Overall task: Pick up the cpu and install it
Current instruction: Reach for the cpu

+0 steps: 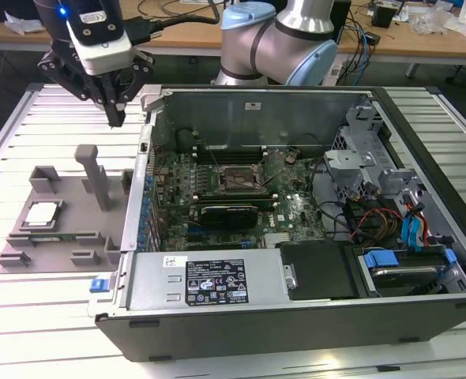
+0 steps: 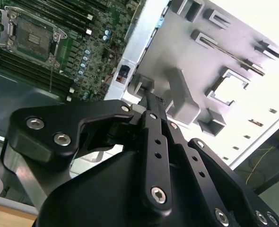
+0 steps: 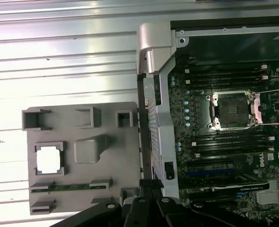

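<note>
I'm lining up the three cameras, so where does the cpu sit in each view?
Exterior view: cpu on the grey tray, at the exterior view's left.
First wrist view: cpu on that tray.
Second wrist view: cpu, same tray.
Shared landmark: the tray's upright post.

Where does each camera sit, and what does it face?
Exterior view: off the arm, looking down on open computer case and grey tray; arm and end effector show.
First wrist view: on the wrist, facing down at cpu, tray, socket; end effector shows.
Second wrist view: on the wrist, looking along the end effector.
Both wrist views share tray and socket.
</note>
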`<state>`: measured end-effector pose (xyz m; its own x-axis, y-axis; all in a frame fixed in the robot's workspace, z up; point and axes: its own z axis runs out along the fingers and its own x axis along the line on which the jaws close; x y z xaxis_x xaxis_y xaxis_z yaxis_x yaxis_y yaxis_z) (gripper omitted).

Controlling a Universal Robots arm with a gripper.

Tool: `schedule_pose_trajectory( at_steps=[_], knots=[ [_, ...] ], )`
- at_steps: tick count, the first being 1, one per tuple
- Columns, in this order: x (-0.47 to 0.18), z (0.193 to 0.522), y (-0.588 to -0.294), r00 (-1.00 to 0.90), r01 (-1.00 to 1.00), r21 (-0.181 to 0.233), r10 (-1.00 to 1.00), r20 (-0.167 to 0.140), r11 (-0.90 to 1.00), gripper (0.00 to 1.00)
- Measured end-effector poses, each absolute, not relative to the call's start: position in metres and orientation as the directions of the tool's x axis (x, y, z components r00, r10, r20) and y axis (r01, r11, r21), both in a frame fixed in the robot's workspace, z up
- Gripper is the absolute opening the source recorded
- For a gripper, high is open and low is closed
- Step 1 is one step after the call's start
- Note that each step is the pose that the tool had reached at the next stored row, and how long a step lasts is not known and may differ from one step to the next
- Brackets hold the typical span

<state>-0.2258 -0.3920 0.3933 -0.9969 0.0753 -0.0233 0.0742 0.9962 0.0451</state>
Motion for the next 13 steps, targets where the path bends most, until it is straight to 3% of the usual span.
schedule_pose_trajectory(
  at_steps=[13],
  knots=[
    [-0.253,0.393,-0.387,-0.997,0.074,0.045,0.075,-0.023,0.996,0.11]
  ],
)
